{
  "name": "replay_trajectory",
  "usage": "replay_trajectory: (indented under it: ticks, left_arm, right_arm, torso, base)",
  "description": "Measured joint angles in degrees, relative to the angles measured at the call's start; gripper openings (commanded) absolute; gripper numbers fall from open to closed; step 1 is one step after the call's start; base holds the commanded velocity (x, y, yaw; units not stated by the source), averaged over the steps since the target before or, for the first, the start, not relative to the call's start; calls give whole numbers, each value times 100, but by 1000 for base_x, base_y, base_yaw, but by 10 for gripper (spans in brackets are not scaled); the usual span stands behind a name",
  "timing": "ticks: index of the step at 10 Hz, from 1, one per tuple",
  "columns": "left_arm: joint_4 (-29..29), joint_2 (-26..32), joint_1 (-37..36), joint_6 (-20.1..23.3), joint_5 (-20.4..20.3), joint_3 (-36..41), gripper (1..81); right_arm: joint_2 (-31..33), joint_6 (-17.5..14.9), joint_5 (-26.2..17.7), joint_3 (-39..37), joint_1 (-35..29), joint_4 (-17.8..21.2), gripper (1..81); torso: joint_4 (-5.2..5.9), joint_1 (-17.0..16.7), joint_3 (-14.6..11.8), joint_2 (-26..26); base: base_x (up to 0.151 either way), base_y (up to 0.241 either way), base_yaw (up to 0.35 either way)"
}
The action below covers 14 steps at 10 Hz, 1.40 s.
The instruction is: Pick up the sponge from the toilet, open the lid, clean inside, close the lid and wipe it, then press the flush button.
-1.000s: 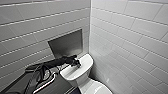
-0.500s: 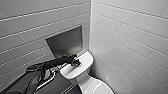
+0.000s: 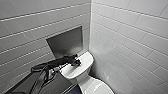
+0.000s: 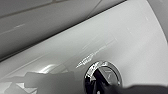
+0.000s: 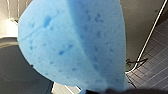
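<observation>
- Head view: the left gripper (image 3: 76,62) sits at the tank top of the toilet (image 3: 87,58); whether it is open or closed cannot be told.
- Left wrist view: the flush button (image 4: 103,76) shows close up, set in the white tank top.
- Right wrist view: the right gripper (image 5: 115,91) has its fingers clamped on the bent blue sponge (image 5: 72,42).

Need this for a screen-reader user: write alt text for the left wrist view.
A round, chrome-ringed flush button with a dark centre sits in the toilet's glossy white ceramic tank top, a dark part of the left gripper overlapping it. Grey tiles run behind.
</observation>
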<state>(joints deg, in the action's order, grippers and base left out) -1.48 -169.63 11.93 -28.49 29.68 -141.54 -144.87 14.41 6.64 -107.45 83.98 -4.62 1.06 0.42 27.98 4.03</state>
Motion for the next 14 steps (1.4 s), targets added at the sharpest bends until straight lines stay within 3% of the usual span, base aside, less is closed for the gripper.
replay_trajectory:
  ticks: [7, 9, 12, 14]
  left_arm:
    - [-196, 96, 18, -1, -96, 274, 10]
    - [-216, 430, 0, -4, -107, 968, 10]
    - [22, 877, -190, -69, -85, 2622, 10]
    - [57, 1641, -251, -177, -85, 3337, 10]
  right_arm:
    - [-118, 2, -1, -173, 2, 0, 10]
    - [-129, 2, 0, -182, -2, 0, 10]
    - [-171, 0, -9, -182, -5, 0, 10]
    - [-171, 0, -9, -184, -9, 0, 10]
  torso:
    - [2, -11, -2, 0]
    - [2, -5, 0, -2]
    - [0, 0, 2, -2]
    - [0, 2, 2, -4]
  base:
    - [0, 0, 0]
    - [0, 0, 0]
    - [0, 0, 0]
    - [0, 0, 0]
